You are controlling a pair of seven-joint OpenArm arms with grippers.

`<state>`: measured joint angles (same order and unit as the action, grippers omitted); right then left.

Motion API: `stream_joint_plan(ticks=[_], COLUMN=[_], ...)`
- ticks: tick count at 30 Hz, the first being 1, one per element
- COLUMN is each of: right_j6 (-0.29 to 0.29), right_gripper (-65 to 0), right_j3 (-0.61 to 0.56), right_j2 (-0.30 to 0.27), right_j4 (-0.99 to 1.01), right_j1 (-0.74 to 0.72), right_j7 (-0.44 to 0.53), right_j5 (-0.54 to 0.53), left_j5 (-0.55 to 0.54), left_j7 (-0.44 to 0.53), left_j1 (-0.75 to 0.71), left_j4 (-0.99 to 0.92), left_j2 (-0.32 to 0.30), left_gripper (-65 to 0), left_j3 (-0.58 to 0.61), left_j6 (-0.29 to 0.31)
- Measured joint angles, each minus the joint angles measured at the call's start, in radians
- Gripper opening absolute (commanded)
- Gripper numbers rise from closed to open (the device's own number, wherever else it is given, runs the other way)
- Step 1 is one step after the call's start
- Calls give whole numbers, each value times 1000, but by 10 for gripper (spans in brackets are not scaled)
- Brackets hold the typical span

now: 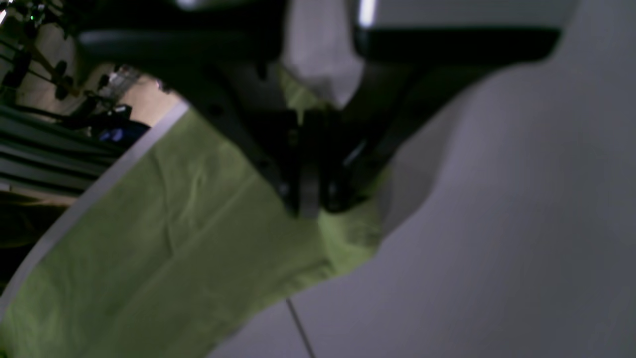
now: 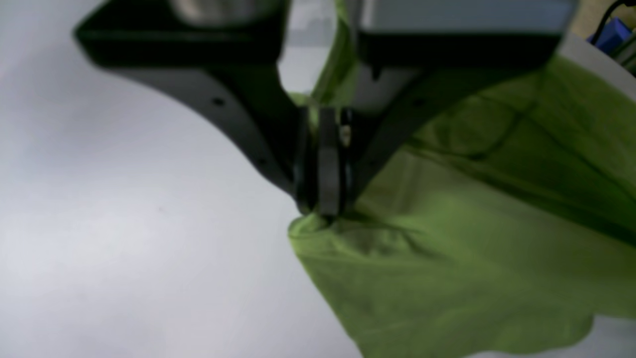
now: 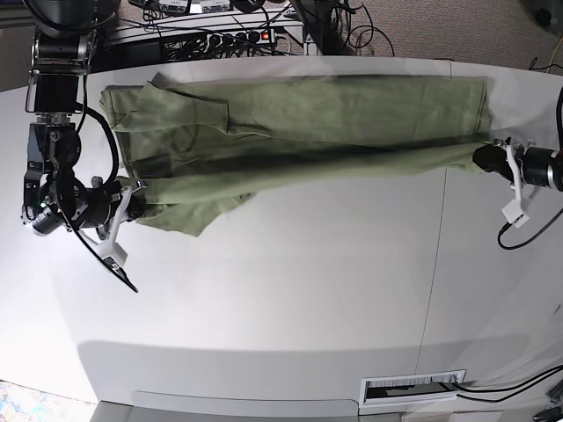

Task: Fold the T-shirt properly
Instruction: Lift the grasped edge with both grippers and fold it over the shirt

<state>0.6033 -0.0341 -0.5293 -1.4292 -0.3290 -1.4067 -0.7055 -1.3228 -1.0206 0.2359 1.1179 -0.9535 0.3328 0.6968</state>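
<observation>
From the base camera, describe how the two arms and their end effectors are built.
Both arms are black with exposed black cables. The left end effector and right end effector carry white bracket-like parts in the base view. Up close, the left end effector's fingers are dark, curved, tapering and dotted with small holes.

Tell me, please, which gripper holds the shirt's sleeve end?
The right gripper: a sleeve of the shirt hangs beside it. The left gripper pinches the plain hem end.

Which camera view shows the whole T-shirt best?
The base view: the T-shirt is stretched across the table between both hands. Each wrist view shows only the pinched fabric near its hand.
</observation>
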Motion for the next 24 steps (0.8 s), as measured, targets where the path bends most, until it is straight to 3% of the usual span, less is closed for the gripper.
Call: stream_joint_plan(ticks=[7,13,17,24], right_j6=[0,0,0,0], right_gripper=[-650,-650,-650,-650], right_j3=[0,0,0,0], right_j2=[0,0,0,0], right_j4=[0,0,0,0], right_j1=[8,8,8,9], right_j7=[0,0,0,0], right_j5=[-10,-11,-11,-15], left_j5=[-141,-142,-150,-154], left_j7=[-107,-172,-278,-293], left_j1=[-10,-43,-42,-44], left_j4=[2,2,2,8], left_j2=[-11,-11,-11,-25], left_gripper=[-650,-650,-650,-650], left_j3=[0,0,0,0], left_j6=[0,0,0,0])
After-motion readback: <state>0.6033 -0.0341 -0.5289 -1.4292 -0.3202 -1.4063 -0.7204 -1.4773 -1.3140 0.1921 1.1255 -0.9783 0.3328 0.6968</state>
